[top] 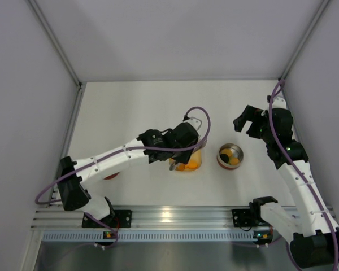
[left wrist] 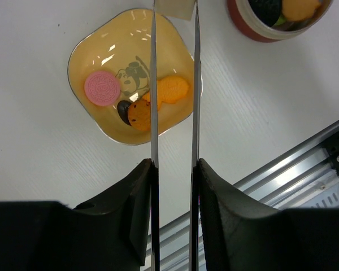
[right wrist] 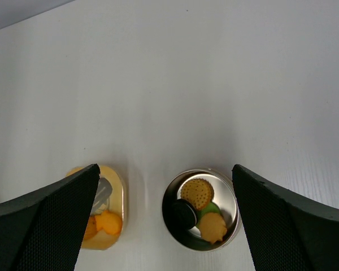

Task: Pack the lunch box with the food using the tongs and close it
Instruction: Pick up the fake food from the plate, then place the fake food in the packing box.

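1. The left claw (left wrist: 174,166) is clenched on the long thin silver metal tongs (left wrist: 153,84), its two black fingers (left wrist: 137,186) pressing the tongs' slender arms from either side.
2. In the left wrist view the tongs run toward 12 o'clock over the yellow rounded-square dish (left wrist: 87,48), their arms apart and nearly parallel. Their far ends are out of view.
3. Four food pieces lie in the dish: a pink round piece (left wrist: 102,88) at 9 o'clock, an orange piece (left wrist: 174,90) at 3 o'clock between the tongs' arms, and a second orange piece (left wrist: 139,114) with a dark brown piece (left wrist: 123,110) at 6 o'clock.
4. The small round steel lunch box with a red outer band (top: 230,156) stands open on the white bench (top: 135,107), at 3 o'clock from the dish in the top view.
5. It holds a yellow round piece (right wrist: 196,193), a dark brown one (right wrist: 183,213), a green one (right wrist: 210,208) and an orange one (right wrist: 213,226).
6. The round red lid (top: 111,175) lies at 9 o'clock from the dish, mostly hidden by the left arm.
7. The right claw (right wrist: 165,169) is released, its fingers wide and empty, above the lunch box.
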